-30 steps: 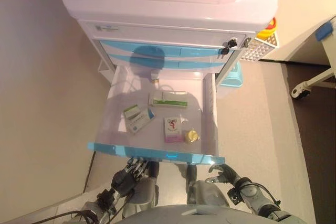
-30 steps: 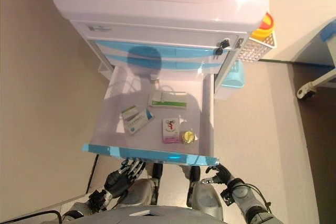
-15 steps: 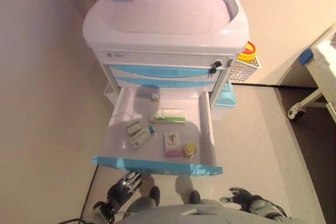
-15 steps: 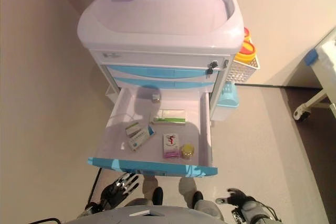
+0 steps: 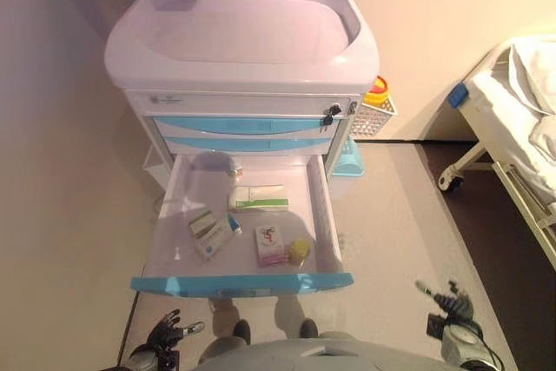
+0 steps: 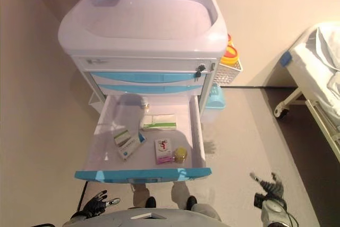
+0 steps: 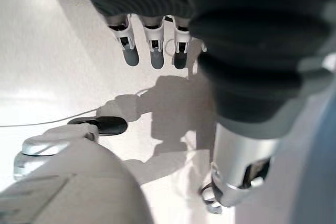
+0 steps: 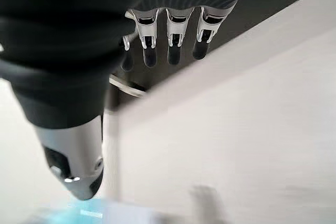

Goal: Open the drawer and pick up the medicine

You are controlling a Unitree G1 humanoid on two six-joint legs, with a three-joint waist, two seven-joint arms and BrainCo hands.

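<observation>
The cart's bottom drawer (image 5: 240,284) with a blue front stands pulled out. Inside lie a long white and green box (image 5: 258,198), two small boxes (image 5: 210,232) side by side, a pink and white box (image 5: 269,245) and a small yellow jar (image 5: 298,252). A tiny bottle (image 5: 234,173) stands at the drawer's back. My left hand (image 5: 163,335) hangs low at the lower left, fingers straight, holding nothing. Low at the lower right, my right hand (image 5: 450,305) is open and empty too. Both hands are well clear of the drawer.
The white medical cart (image 5: 241,36) has two shut blue drawers (image 5: 239,126) and a key lock (image 5: 331,115). A white basket (image 5: 373,110) with a yellow and red container hangs on its right side. A bed (image 5: 519,136) on wheels stands at the right.
The camera has pulled back and shifted, showing more floor and the bed. The left hand has dropped lower and the right hand has risen; both have spread apart, away from the drawer front. The drawer's contents lie as before.
</observation>
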